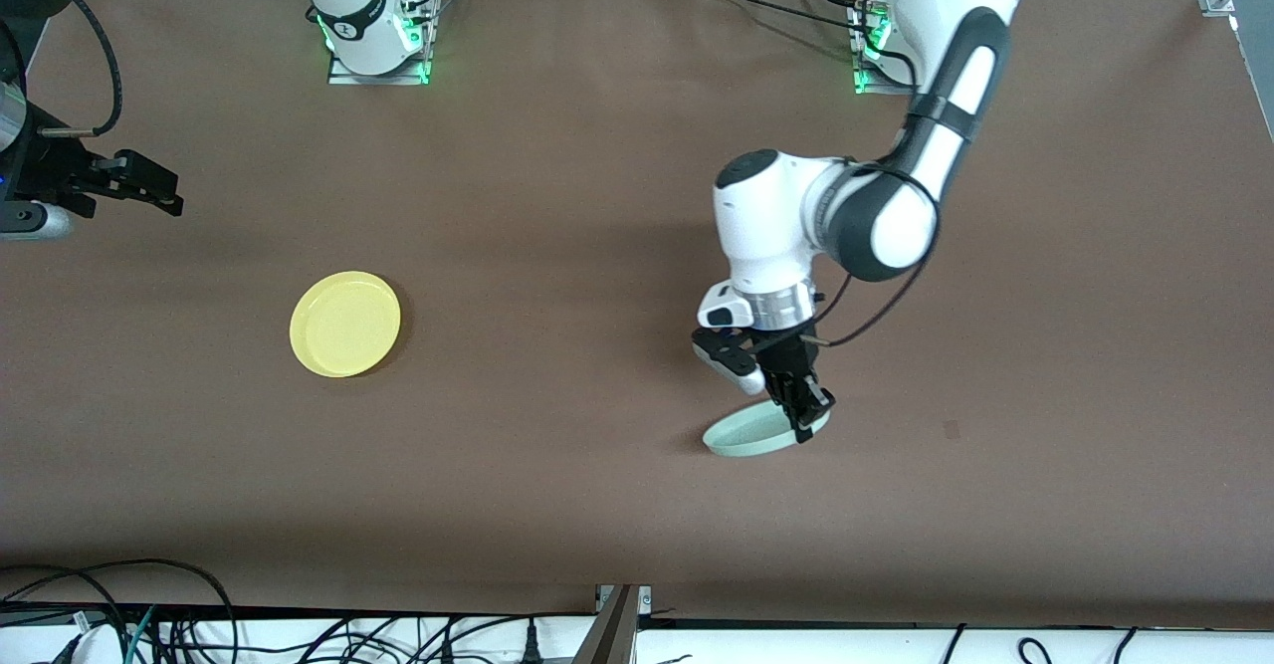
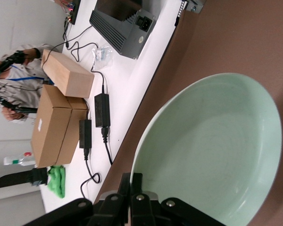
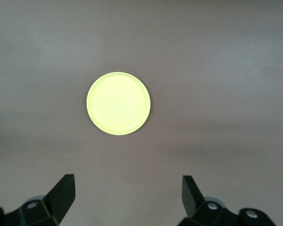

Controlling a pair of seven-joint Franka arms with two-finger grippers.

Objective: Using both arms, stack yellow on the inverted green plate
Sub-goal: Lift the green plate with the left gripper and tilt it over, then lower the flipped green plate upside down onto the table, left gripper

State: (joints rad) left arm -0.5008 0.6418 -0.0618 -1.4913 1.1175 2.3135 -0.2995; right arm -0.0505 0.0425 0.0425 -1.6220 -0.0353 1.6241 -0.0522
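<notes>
**A:** How many plates are there?

**B:** Two. One yellow plate (image 1: 345, 324) and one green plate (image 1: 761, 432). The yellow one is on the brown bench (image 1: 597, 196), and the green one is held up in the air over it.

**A:** How many arms?

**B:** Two arms, and each one has a gripper.

**A:** Where is the yellow plate?

**B:** It lies flat on the bench with its open side up, toward the right arm's end. In the front view it sits at about nine o'clock from the green plate, and well apart from it.

**A:** And the green plate?

**B:** It is toward the left arm's end, and nearer to the front camera than the yellow one. It is tipped up, clear of the bench. You can see its hollow inside.

**A:** What is lifting it?

**B:** The left gripper (image 1: 808, 407). Its jaws are clenched on the rim of the green plate, at about three o'clock on the plate in the front view.

**A:** What about the right gripper (image 3: 127, 190)?

**B:** It waits up in the air, high over the bench. Its jaws are spread wide. They hold nothing and touch nothing.
</notes>
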